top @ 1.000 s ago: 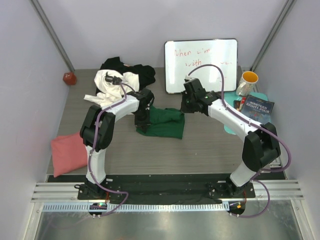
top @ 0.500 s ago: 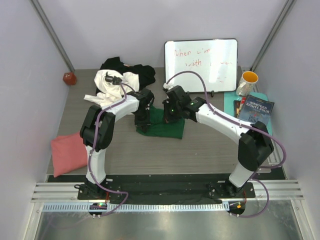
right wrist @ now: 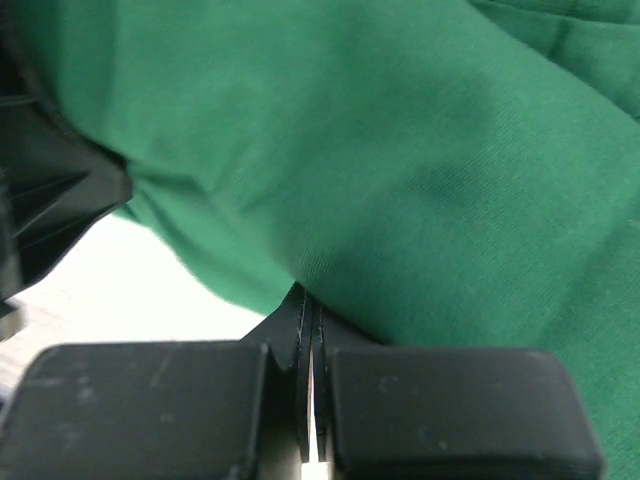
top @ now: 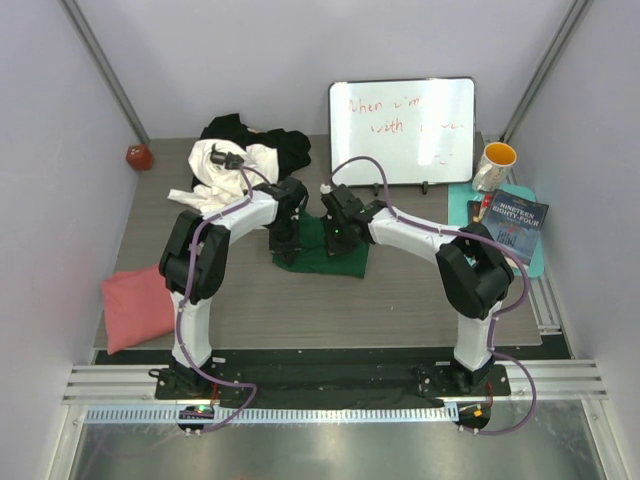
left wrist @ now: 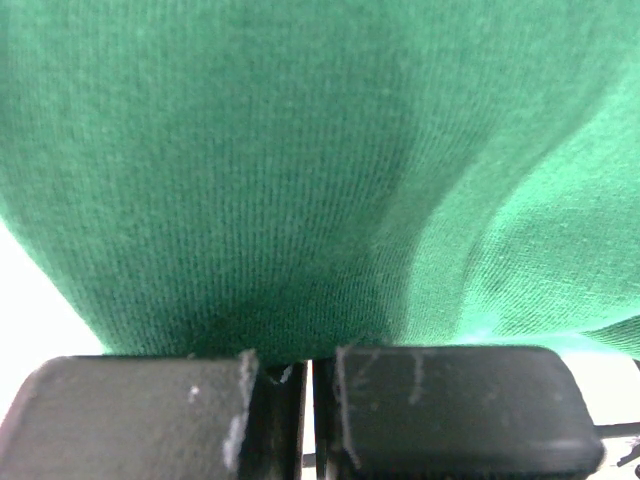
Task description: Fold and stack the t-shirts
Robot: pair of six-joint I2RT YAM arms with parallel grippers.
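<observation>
You have both arms on the dark green t-shirt (top: 345, 255), which lies bunched at mid-table, just in front of the whiteboard (top: 402, 130). The left gripper (top: 283, 243) is clenched on its left edge and the right gripper (top: 335, 235) on cloth nearer its middle; each wrist view shows green fabric drawn into closed fingertips. In my judgement a fold of this shirt is in hand and not finished. The next move calls for keeping the left pinch still and laying the right gripper's cloth over flat, without dragging the lower layers. The salmon pink t-shirt (top: 135, 305) lies folded at the near left, well apart. The white t-shirt (top: 225, 170) and black t-shirt (top: 280, 145) sit heaped just behind the left arm. The grippers work close together, so mind a clash.
</observation>
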